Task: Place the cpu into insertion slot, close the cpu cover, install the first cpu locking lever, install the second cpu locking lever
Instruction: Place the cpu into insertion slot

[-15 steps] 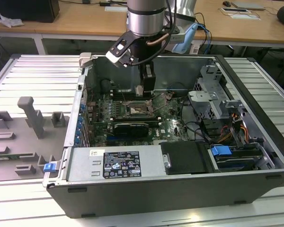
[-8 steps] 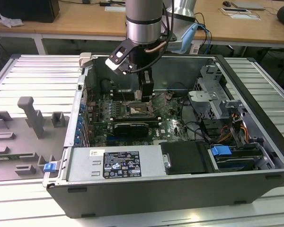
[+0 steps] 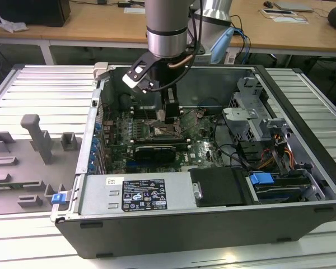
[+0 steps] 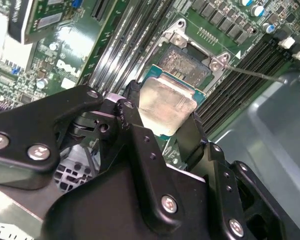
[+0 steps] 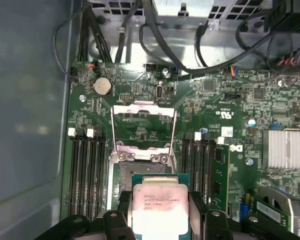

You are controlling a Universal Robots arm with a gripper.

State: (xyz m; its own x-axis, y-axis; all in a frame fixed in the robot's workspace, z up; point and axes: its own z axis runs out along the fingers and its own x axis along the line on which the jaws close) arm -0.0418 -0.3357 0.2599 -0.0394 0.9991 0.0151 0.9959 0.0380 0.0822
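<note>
My gripper [image 5: 159, 216] is shut on the cpu [image 5: 159, 207], a silver-topped square chip on a green carrier, gripped by two opposite edges between black fingers [image 4: 132, 107]. The cpu [image 4: 166, 104] hangs level just above one edge of the insertion slot [image 4: 186, 64], partly overlapping it. The insertion slot [image 5: 136, 172] lies bare and dark. The cpu cover [image 5: 143, 109] is swung open and lies away from the socket. A thin locking lever [image 4: 255, 74] sticks out free beside the socket. In the exterior view the gripper [image 3: 169, 116] reaches down into the computer case over the insertion slot [image 3: 167, 132].
Black memory slots [image 5: 87, 172] flank the socket on both sides. A ribbed heatsink [image 5: 286, 149] and black cables [image 5: 155, 35] lie nearby. The case holds a long black card [image 3: 154, 151], a drive cage [image 3: 252, 117] and a power supply [image 3: 137, 193]. A grey fixture [image 3: 36, 137] sits at the exterior view's left.
</note>
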